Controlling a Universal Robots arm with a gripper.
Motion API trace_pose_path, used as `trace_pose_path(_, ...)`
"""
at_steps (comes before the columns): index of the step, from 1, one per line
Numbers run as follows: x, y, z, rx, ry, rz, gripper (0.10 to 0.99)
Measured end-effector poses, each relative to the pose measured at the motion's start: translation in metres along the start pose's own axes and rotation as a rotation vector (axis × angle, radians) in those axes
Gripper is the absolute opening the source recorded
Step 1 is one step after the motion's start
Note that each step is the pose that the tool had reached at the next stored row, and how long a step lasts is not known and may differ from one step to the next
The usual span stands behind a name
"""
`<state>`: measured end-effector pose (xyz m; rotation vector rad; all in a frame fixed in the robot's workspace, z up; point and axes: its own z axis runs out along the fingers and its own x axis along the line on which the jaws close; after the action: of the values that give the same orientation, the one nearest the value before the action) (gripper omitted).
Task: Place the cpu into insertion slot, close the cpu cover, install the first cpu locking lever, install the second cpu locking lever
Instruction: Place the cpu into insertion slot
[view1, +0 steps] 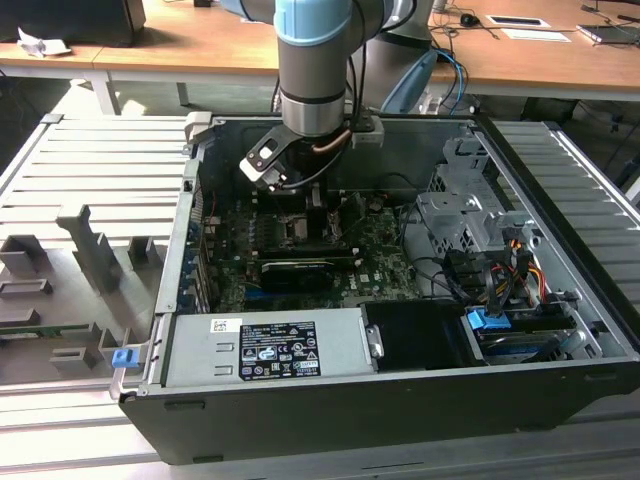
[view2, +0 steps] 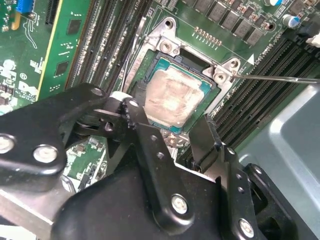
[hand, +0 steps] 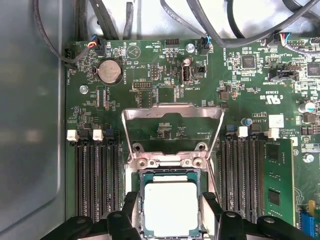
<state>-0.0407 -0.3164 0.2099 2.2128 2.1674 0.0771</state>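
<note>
The jaws stand apart, one on each side of the cpu (hand: 170, 207), which lies flat between them, silver face up, seated in the insertion slot (view2: 146, 60). Whether either jaw touches the chip's edge I cannot tell; they bracket it closely. The cpu is near enough square that it has no long axis to speak of. Its sides run in line with the slot's rim.

The relation that matters, as I judge it, is with the cpu cover (hand: 172, 111). It stands raised on its hinge at the far side of the slot from the jaws, and green board shows through its window. It is open and not yet laid over the chip.

In the exterior view the arm (view1: 315, 70) reaches down into the open computer case (view1: 330, 400).

Counted: one cpu, one slot, one cover. One thin locking lever (view2: 280, 78) sticks out sideways beside the slot in the second wrist view. I cannot pick out a second with certainty.
</note>
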Motion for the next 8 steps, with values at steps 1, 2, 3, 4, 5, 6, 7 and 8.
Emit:
trace_pose_path(1,0.0000,0.0001,-0.0011,0.001,0.0000,0.000,0.529)
trace_pose_path(2,0.0001,0.0002,-0.0014,0.001,0.0002,0.000,0.467)
trace_pose_path(3,0.0000,0.0002,-0.0020,0.001,0.0000,0.000,0.408)
trace_pose_path(4,0.0000,0.0002,-0.0024,0.001,0.0001,0.000,0.286)
trace_pose_path(5,0.0000,0.0002,-0.0025,0.001,0.0001,0.001,0.165)
trace_pose_path(6,0.0000,0.0003,-0.0026,0.001,0.0000,0.001,0.106)
trace_pose_path(7,0.0000,0.0002,-0.0026,0.001,0.0000,0.001,0.106)
trace_pose_path(8,0.0000,0.0002,-0.0026,0.001,0.0000,0.001,0.106)
